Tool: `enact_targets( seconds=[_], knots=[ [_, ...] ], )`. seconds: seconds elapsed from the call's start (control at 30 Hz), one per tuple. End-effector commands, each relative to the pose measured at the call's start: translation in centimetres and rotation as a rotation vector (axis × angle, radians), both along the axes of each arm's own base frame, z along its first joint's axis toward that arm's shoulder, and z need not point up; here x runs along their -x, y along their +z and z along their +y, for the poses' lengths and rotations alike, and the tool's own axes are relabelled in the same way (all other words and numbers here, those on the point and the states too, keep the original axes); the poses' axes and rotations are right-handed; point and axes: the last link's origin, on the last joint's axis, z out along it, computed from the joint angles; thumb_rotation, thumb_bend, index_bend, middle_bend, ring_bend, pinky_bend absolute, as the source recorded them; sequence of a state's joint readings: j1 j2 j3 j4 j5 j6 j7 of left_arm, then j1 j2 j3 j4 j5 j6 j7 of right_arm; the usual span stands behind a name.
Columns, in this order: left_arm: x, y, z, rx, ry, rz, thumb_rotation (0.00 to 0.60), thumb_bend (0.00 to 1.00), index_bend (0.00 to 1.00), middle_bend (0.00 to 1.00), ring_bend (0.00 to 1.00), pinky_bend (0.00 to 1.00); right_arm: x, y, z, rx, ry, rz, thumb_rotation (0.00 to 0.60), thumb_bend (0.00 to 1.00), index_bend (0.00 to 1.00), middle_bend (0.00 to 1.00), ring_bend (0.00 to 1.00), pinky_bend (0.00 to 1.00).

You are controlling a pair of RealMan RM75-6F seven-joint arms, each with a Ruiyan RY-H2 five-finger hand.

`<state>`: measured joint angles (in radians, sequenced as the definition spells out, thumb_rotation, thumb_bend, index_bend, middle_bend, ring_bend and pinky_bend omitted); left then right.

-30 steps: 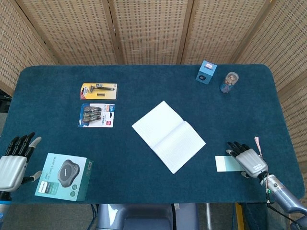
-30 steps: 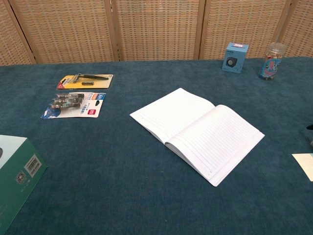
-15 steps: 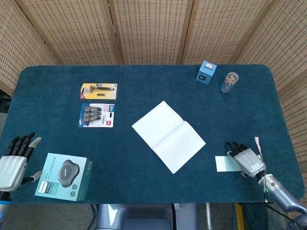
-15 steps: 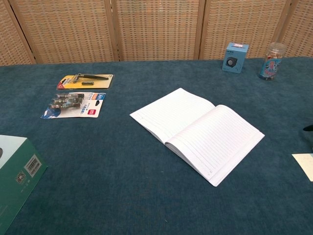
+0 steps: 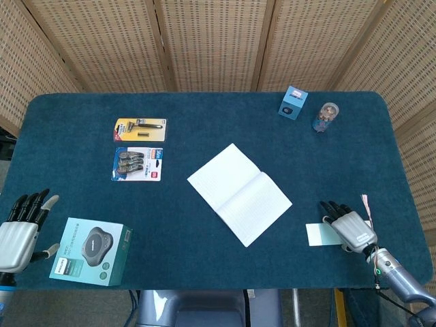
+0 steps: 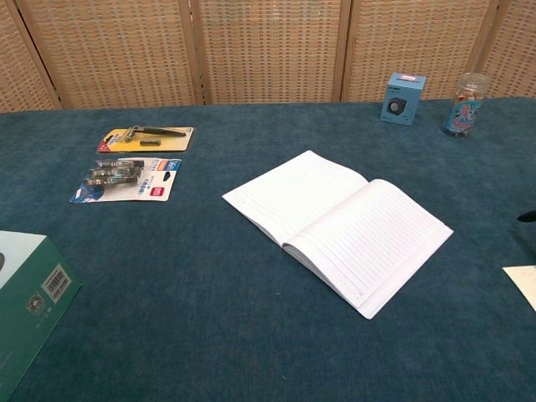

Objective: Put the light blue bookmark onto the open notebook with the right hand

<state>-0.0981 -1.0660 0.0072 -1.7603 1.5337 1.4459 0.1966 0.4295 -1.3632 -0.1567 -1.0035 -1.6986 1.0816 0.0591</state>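
Observation:
The open notebook [image 5: 239, 193] lies flat mid-table, its white lined pages up; it also fills the middle of the chest view [image 6: 339, 226]. The light blue bookmark [image 5: 319, 234] lies on the cloth to the notebook's right, near the front edge. My right hand [image 5: 349, 227] rests palm down on the bookmark's right end with its fingers close together. In the chest view only a corner of the bookmark [image 6: 524, 282] and a dark fingertip show at the right edge. My left hand [image 5: 20, 228] hovers at the front left with fingers spread, holding nothing.
A teal speaker box [image 5: 90, 251] sits beside my left hand. Two blister packs, a razor [image 5: 140, 128] and clips [image 5: 137, 164], lie at the left. A small blue box [image 5: 293, 103] and a jar [image 5: 326, 116] stand at the back right. Wicker screens close off the rear.
My right hand has shifted slightly to the left, and the bookmark's edge has slid a little to the right in the chest view. The left hand has not moved.

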Motion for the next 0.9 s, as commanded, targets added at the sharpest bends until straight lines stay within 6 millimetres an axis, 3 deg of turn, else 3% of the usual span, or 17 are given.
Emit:
enact_targets(
  seconds=[0.03,0.3,0.9],
  knots=[
    [0.0,0.0,0.0,0.002,0.0,0.001,0.6,0.0,0.0,0.0,0.0,0.0,0.0,0.0,0.0,-0.002,0.002,0.001,0.6,0.0,0.6,0.0,0.0,0.17],
    [0.0,0.0,0.0,0.001,0.0,0.001,0.6,0.0,0.0,0.0,0.0,0.0,-0.1,0.1,0.1,0.0,0.005,-0.003,0.6,0.0,0.61,0.0,0.0,0.17],
    [0.1,0.2,0.0,0.0,0.003,-0.006,0.6,0.0,0.0,0.0,0.0,0.0,-1.8,2.8,-0.3,0.073,0.056,-0.062,0.6,0.0,0.62,0.0,0.0,0.17]
  ],
)
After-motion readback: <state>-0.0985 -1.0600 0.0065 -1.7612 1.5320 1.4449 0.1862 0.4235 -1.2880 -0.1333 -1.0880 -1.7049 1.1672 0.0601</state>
